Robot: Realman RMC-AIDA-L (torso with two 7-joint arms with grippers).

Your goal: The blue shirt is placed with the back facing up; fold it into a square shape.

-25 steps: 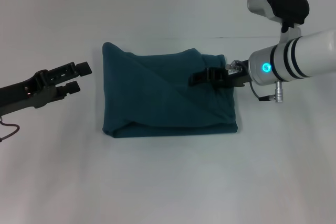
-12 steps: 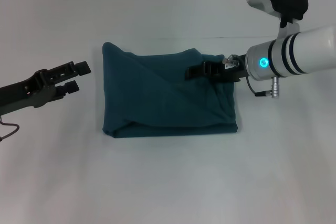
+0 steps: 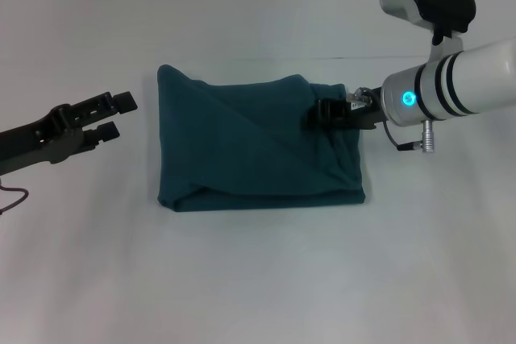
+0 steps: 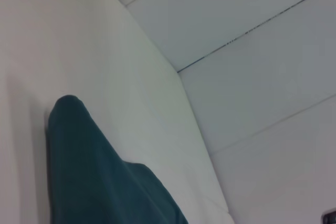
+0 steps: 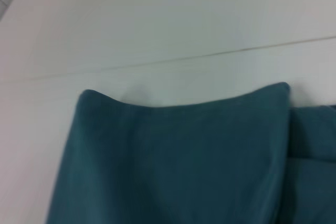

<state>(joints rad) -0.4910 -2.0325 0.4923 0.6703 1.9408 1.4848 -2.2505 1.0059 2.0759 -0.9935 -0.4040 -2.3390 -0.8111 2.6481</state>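
Observation:
The blue shirt (image 3: 242, 151) lies folded into a rough square in the middle of the white table (image 3: 258, 279), plain teal fabric facing up with diagonal creases. My right gripper (image 3: 322, 113) hovers at the shirt's far right corner, just over the fabric. My left gripper (image 3: 118, 116) is open and holds nothing, off the shirt's left edge with a gap of bare table between. The left wrist view shows one rounded corner of the shirt (image 4: 94, 182). In the right wrist view, the shirt's far edge (image 5: 173, 161) shows with a folded layer beside it.
White table surface surrounds the shirt on all sides. A seam line in the table (image 3: 371, 57) runs behind the shirt. The white right forearm with a glowing ring (image 3: 451, 86) reaches in from the right; the dark left arm (image 3: 40, 138) comes from the left edge.
The right gripper first reached a little further left over the shirt, then drew back to the right. The left gripper shifted slightly. The shirt's shape is unchanged.

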